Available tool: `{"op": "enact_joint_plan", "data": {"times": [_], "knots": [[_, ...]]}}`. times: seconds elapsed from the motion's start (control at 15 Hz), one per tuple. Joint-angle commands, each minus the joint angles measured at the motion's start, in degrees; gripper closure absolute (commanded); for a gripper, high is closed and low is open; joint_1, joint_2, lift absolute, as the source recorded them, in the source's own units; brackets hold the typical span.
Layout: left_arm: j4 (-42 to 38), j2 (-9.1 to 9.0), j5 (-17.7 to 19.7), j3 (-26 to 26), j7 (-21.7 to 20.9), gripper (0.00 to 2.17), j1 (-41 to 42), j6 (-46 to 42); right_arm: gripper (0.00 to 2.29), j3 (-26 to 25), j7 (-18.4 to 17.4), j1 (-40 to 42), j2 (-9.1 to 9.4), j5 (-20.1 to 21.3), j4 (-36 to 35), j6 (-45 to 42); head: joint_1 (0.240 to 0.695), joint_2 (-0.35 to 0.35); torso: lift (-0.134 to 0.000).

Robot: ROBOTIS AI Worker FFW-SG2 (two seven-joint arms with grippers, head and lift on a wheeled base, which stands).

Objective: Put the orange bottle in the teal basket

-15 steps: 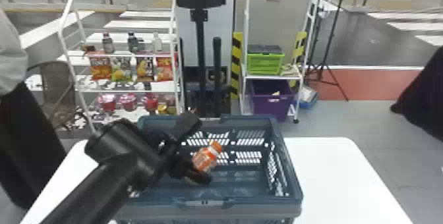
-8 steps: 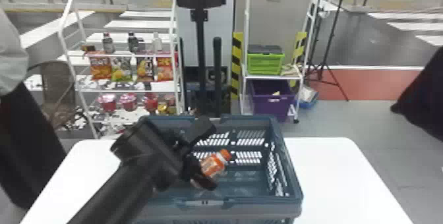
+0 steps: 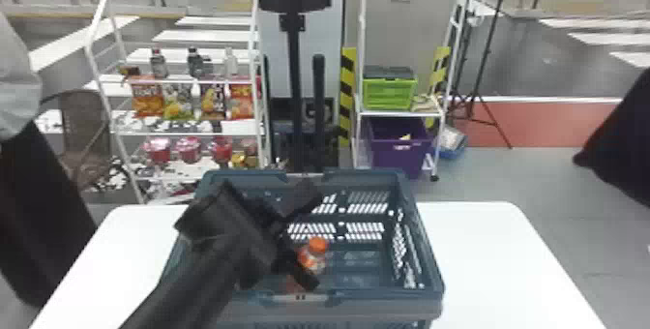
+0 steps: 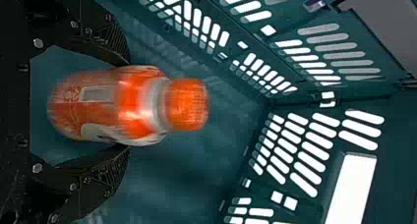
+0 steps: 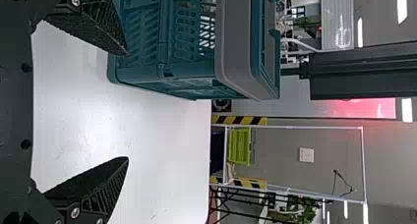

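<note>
Orange bottle (image 3: 314,258) is being let go by left gripper (image 4: 129,106), over the teal basket (image 3: 387,306), toward its front edge; cap left free, presumably so release is contained by the walls. Right gripper (image 5: 129,106) is spread, unused.

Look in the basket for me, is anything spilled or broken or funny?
No, nothing looks odd that I can see. The bottle has its cap on, between the fingers of the left gripper. No spill shows, and the basket stands level on the table with no crack in sight.
</note>
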Motion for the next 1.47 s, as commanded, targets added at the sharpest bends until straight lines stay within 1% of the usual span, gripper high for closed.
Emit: {"op": "enact_joint_plan", "data": {"times": [0.0,0.07,0.13,0.33,0.47,0.73,0.87,0.93,1.0,1.13,1.27,1.33,1.4], "knots": [[-0.29,-0.02,-0.04,0.16,0.22,0.42,0.26,0.09,0.13,0.01,0.00,0.09,0.00,-0.04,-0.07,0.00,0.499,0.000,0.000],[-0.73,-0.02,-0.04,0.43,0.48,0.31,0.70,0.09,0.13,0.01,0.00,0.18,0.00,0.05,-0.16,0.00,0.499,0.000,0.000],[-1.08,-0.02,-0.04,0.60,0.66,0.26,0.87,0.09,0.13,0.01,0.00,0.27,0.00,-0.04,-0.25,0.00,0.499,0.000,0.000],[-3.54,0.06,-0.04,1.57,0.75,0.26,2.10,0.62,0.13,-0.08,0.00,0.62,-0.09,-0.04,-0.60,0.00,0.499,0.000,0.000],[-9.78,0.33,-0.04,4.47,0.57,0.26,4.65,2.90,0.13,-0.08,0.00,0.88,-0.27,-0.04,-0.95,0.00,0.499,0.000,0.000],[-23.32,0.59,0.31,12.82,1.18,0.25,9.75,7.83,0.13,-0.08,0.00,1.32,-0.53,-0.04,-1.65,0.00,0.499,0.000,0.000],[-32.72,0.15,0.92,16.86,1.10,0.24,13.18,12.40,0.13,-0.08,0.00,1.67,-0.62,-0.04,-2.27,-0.18,0.499,0.000,0.000],[-37.47,-0.02,1.54,18.88,1.36,0.17,15.37,14.51,0.13,-0.08,0.00,1.85,-0.62,-0.04,-2.36,-0.18,0.499,0.000,0.000],[-42.48,-0.73,2.16,21.34,1.36,0.15,17.75,15.91,0.13,0.01,0.00,2.03,-0.62,-0.04,-2.53,-0.35,0.499,0.000,0.000],[-52.76,-3.07,4.70,25.83,2.42,0.14,23.64,18.20,0.13,0.19,0.09,2.55,-0.88,-0.04,-3.41,-1.05,0.499,0.000,0.000],[-63.74,-3.07,7.87,30.13,3.82,0.14,31.11,19.08,0.13,0.36,0.09,3.17,-1.32,-0.04,-4.55,-1.23,0.499,0.000,0.000],[-67.96,-3.07,9.36,31.89,4.17,0.14,34.71,19.08,0.13,0.36,0.09,3.43,-1.50,-0.04,-4.91,-1.76,0.499,0.000,0.000],[-72.36,-3.07,12.17,34.62,5.14,0.14,39.19,19.08,0.13,0.36,0.09,3.78,-1.85,-0.04,-5.43,-1.93,0.499,0.000,0.000]]}}
